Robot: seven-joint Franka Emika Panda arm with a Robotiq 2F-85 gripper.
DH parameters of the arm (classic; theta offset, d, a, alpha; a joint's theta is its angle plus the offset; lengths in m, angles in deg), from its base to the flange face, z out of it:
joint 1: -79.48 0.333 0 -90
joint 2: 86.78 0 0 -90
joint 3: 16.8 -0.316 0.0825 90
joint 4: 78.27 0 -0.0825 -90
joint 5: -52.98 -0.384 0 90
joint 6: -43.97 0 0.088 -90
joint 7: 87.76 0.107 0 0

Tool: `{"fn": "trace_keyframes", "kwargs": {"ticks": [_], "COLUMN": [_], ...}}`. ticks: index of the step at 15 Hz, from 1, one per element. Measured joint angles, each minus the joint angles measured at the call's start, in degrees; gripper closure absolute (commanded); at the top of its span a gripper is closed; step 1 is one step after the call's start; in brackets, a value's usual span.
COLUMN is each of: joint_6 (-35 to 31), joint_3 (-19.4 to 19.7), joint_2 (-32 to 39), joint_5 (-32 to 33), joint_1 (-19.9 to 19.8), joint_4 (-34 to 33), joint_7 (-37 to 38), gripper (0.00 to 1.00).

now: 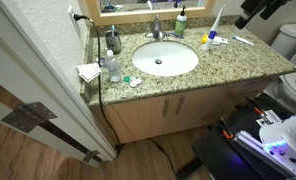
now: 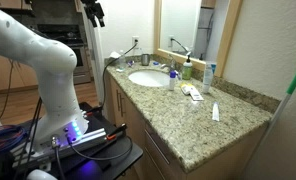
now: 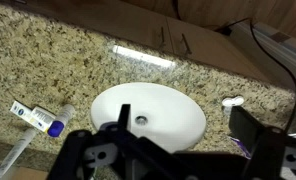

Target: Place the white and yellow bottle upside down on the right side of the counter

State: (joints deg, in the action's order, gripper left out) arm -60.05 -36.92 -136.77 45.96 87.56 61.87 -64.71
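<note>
- Pincer [image 3: 170, 142] hung spread and empty above the sink [image 3: 148, 115] in the wrist view. In both exterior views it was high up, well apart from everything on the worktop [image 1: 243, 60].
- Progress, as I judged it: nothing was done yet. Reaching, grasping, turning the bottle over and setting it on the right side were all left.
- White and yellow bottle sat, as best I could tell, on the granite just beside the sink's rim, untouched. It was too small to tell whether it stood upright or lay flat.
- Around it were a faucet [image 1: 156, 33] and a green soap bottle [image 1: 181, 20] behind the basin, and a toothpaste tube [image 1: 243, 40] lying nearby.
- Obstacles: the tube and a tall white item [image 1: 216, 22] crowded that end, so a descent there likely needed care.
</note>
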Motion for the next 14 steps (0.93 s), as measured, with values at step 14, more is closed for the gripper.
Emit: {"fn": "trace_keyframes", "kwargs": {"ticks": [14], "joint_6": [-4.5], "joint_3": [9.52], "joint_2": [4.17], "joint_5": [0.36], "joint_1": [-9.73], "joint_4": [-4.69], "joint_7": [4.92], "gripper": [0.0]}}
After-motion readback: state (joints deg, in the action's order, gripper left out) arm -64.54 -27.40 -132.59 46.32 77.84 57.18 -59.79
